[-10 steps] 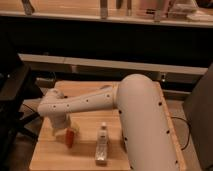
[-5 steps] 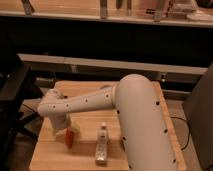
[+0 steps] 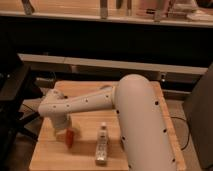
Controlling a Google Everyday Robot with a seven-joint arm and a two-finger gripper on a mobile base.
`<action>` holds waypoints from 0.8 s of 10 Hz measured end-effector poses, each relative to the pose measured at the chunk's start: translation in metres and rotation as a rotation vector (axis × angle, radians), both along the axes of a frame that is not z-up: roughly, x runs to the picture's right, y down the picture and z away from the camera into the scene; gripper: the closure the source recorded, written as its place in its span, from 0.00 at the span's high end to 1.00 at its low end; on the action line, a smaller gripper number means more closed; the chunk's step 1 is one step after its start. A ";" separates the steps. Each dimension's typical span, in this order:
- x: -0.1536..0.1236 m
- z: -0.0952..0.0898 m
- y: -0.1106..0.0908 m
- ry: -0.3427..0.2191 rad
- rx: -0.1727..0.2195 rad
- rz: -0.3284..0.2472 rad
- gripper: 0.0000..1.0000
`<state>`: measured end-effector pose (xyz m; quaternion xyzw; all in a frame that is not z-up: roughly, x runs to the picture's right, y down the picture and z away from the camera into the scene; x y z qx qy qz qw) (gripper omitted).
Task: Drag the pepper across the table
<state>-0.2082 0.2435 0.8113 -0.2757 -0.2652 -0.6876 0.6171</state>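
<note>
The pepper (image 3: 70, 137) is a small orange-red piece lying on the left front part of the light wooden table (image 3: 145, 90). My white arm reaches across the table to the left. Its gripper (image 3: 64, 129) points down right over the pepper's upper left end and stands open. The gripper's body hides the top of the pepper, so I cannot tell whether they touch.
A slim clear bottle with a white cap (image 3: 102, 145) lies on the table a short way right of the pepper. A dark chair or stand (image 3: 12, 100) is beside the table's left edge. A dark counter front (image 3: 115, 45) runs behind the table.
</note>
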 end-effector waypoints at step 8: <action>0.008 0.003 0.002 0.001 -0.002 -0.009 0.78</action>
